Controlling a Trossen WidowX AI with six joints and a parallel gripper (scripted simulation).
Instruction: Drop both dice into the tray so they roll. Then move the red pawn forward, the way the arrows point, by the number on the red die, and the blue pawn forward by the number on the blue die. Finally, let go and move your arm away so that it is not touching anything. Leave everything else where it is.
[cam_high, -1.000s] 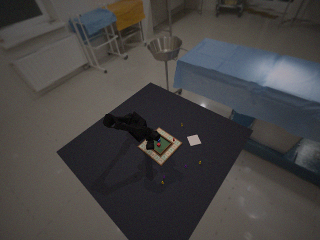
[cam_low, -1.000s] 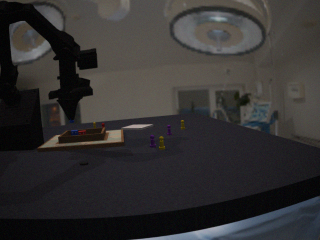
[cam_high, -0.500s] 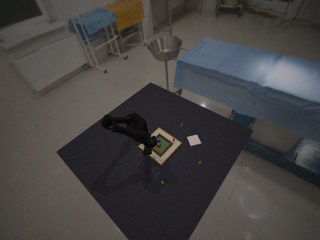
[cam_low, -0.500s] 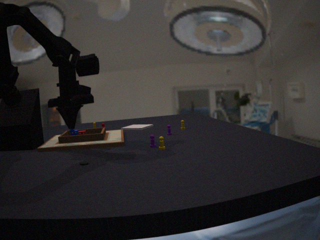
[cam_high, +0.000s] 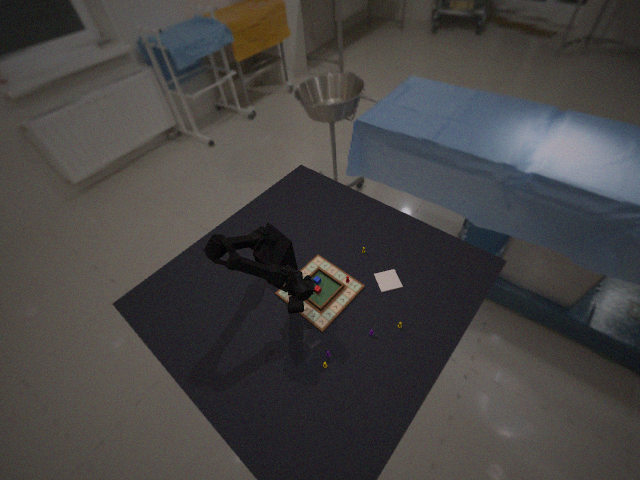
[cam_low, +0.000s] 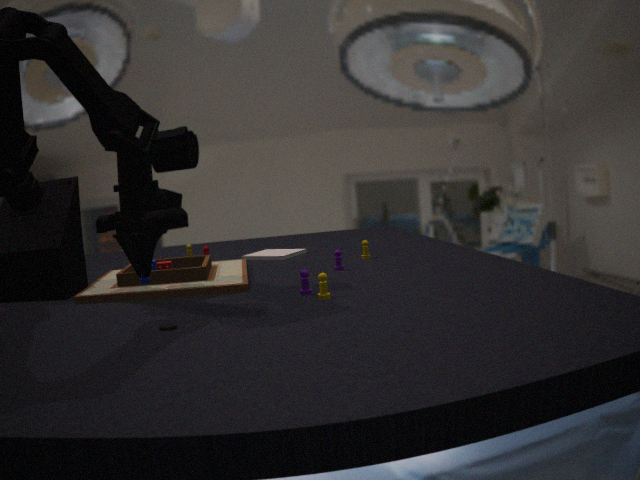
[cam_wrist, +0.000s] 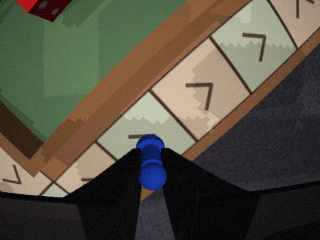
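Observation:
My gripper (cam_low: 144, 275) (cam_wrist: 151, 156) is shut on the blue pawn (cam_low: 144, 281) (cam_wrist: 152, 176), upright over a pale green arrow square on the board (cam_high: 322, 321) (cam_low: 227, 284) (cam_wrist: 215, 117). Whether its base touches the square I cannot tell. In the top view the arm hides the pawn. The red die (cam_high: 317, 289) (cam_low: 164, 265) (cam_wrist: 50, 7) and blue die (cam_high: 316, 280) (cam_low: 154, 264) lie in the tray (cam_high: 328, 296) (cam_low: 180, 274) (cam_wrist: 70, 65); their top numbers are not readable. The red pawn (cam_high: 347, 280) (cam_low: 206, 250) stands on the board's far side.
Yellow pawns (cam_high: 363, 250) (cam_high: 399, 324) (cam_high: 324, 364) and purple pawns (cam_high: 371, 332) (cam_high: 327, 354) stand on the dark table around the board. A flat white square (cam_high: 388, 280) (cam_low: 275, 253) lies beyond the board. A small dark disc (cam_low: 167, 327) lies in front of it in the exterior view.

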